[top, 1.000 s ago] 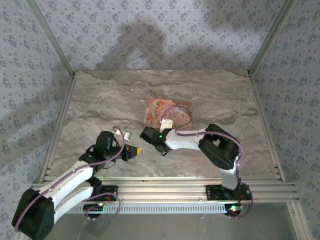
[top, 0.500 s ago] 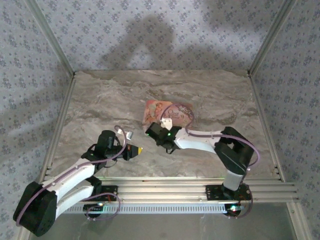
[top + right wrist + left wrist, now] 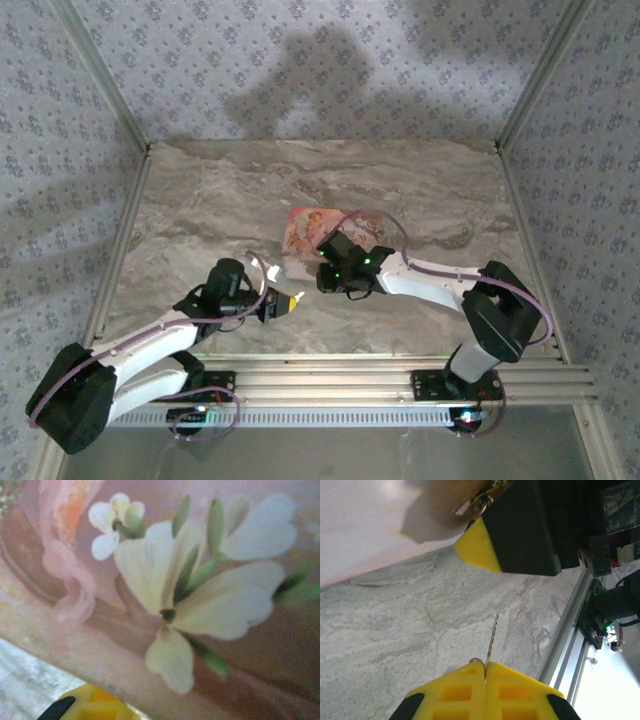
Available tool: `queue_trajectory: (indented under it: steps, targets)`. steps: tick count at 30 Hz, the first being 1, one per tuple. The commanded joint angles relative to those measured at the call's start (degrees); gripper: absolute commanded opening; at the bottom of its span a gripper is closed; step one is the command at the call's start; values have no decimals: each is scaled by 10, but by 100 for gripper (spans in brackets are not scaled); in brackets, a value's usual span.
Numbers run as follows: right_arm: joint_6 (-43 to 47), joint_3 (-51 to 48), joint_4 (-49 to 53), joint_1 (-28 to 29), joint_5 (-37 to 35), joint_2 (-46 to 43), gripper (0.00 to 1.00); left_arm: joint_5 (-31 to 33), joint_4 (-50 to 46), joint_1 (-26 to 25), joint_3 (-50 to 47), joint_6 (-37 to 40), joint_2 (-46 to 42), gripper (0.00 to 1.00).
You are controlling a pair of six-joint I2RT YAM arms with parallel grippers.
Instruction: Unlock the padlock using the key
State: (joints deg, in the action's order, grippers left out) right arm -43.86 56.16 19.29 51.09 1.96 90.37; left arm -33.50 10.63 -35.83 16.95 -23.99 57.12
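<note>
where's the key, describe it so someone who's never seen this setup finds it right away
On the marble table, find the left end effector near the front centre. The key is the thin metal blade poking out from between its shut yellow fingertips, seen edge-on. Unlike the broad pink floral card farther back, it is a narrow bare sliver.

Key (image 3: pixel 491 637) bow hidden inside left tool (image 3: pixel 485 670).

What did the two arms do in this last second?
The right hand rose and turned, over the flowered pink card. The left hand slid right, key still pinched. The card has shifted toward the front.
</note>
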Motion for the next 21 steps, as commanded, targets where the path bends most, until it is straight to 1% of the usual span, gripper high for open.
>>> queue_trajectory:
  steps: [1,4,10,16,21]
  targets:
    - [13,10,-34,-14,99,-33,0,30,22,-7,17,5,-3,0]
    - [-2,8,-43,-28,135,-47,0,44,37,-11,12,-4,-7,0]
    - [-43,-4,-62,-46,172,-73,0,83,84,-31,-3,-6,-17,0]
    - [-89,-28,-115,-55,209,-83,0,79,111,-33,7,3,-9,0]
    - [-111,-26,-128,-59,224,-87,0,77,143,-36,0,4,8,0]
